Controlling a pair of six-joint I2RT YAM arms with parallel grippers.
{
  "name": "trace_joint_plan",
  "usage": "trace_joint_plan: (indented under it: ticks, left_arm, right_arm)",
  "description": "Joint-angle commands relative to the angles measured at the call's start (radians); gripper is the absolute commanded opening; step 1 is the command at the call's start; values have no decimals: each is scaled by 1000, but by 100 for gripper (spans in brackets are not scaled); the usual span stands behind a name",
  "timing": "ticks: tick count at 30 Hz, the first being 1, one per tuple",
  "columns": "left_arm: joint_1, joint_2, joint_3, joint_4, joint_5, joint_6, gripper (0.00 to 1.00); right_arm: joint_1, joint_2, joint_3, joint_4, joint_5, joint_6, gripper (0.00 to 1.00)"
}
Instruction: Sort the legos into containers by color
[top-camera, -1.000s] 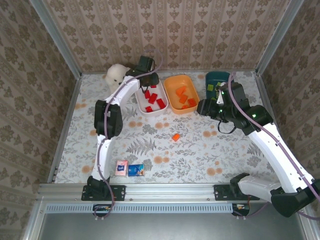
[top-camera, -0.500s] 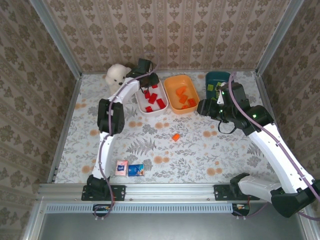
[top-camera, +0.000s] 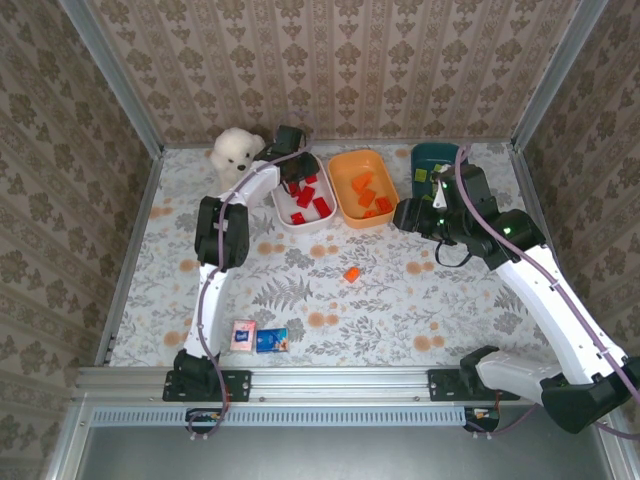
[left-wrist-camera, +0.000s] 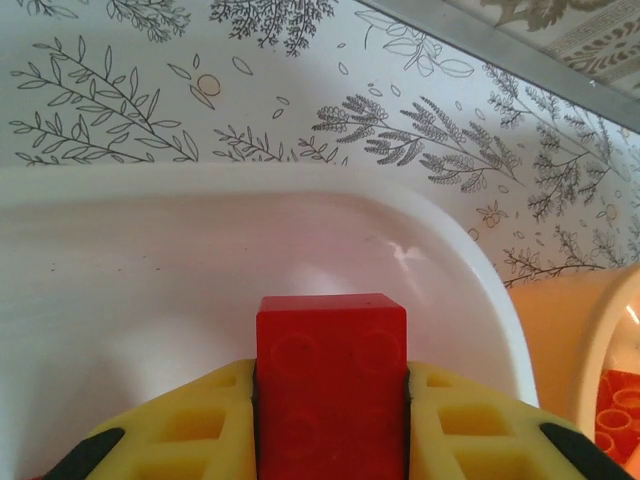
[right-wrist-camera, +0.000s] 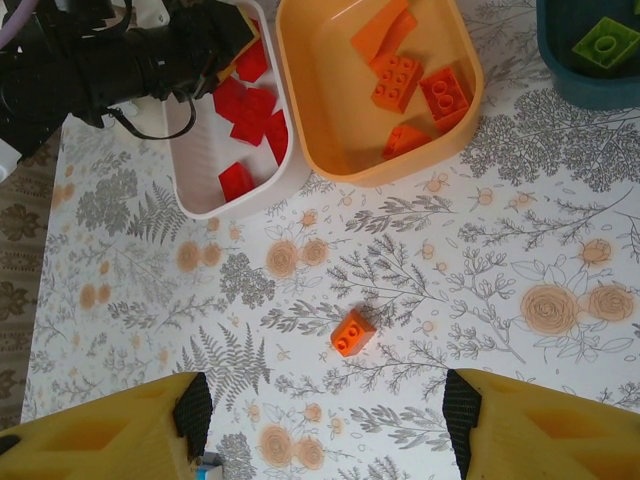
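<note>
At bottom centre of the left wrist view, left gripper (left-wrist-camera: 331, 400): was clenched on a red lego (left-wrist-camera: 331, 345) over the white tray (left-wrist-camera: 150, 280).
right gripper (right-wrist-camera: 325, 420): stood released, fingers wide apart.
orange lego (right-wrist-camera: 352, 331): lay on the table (right-wrist-camera: 500, 250), mid-frame, below the orange tray (right-wrist-camera: 290, 100).

Floral table (top-camera: 400, 310) and its load
white tray (left-wrist-camera: 150, 270) under left gripper (left-wrist-camera: 330, 375); loose orange lego (right-wrist-camera: 352, 331) just ahead of right gripper (right-wrist-camera: 325, 410)
</note>
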Motion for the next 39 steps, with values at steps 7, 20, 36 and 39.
trace_joint_plan:
  ticks: [7, 20, 36, 39]
  left_arm:
    - [8, -39, -1, -2, 36, -42, 61]
    - [5, -405, -204, -13, 24, -49, 65]
    - [-51, -1229, -1169, -30, -15, -159, 69]
    - [-90, -1354, -1249, -74, -28, -190, 71]
  right_arm:
    - [4, 54, -3, -11, -70, -71, 67]
    - [261, 399, 11, -62, -1, -339, 72]
    - [362, 813, 110, -59, 203, -514, 77]
    - [359, 862, 145, -62, 220, -523, 76]
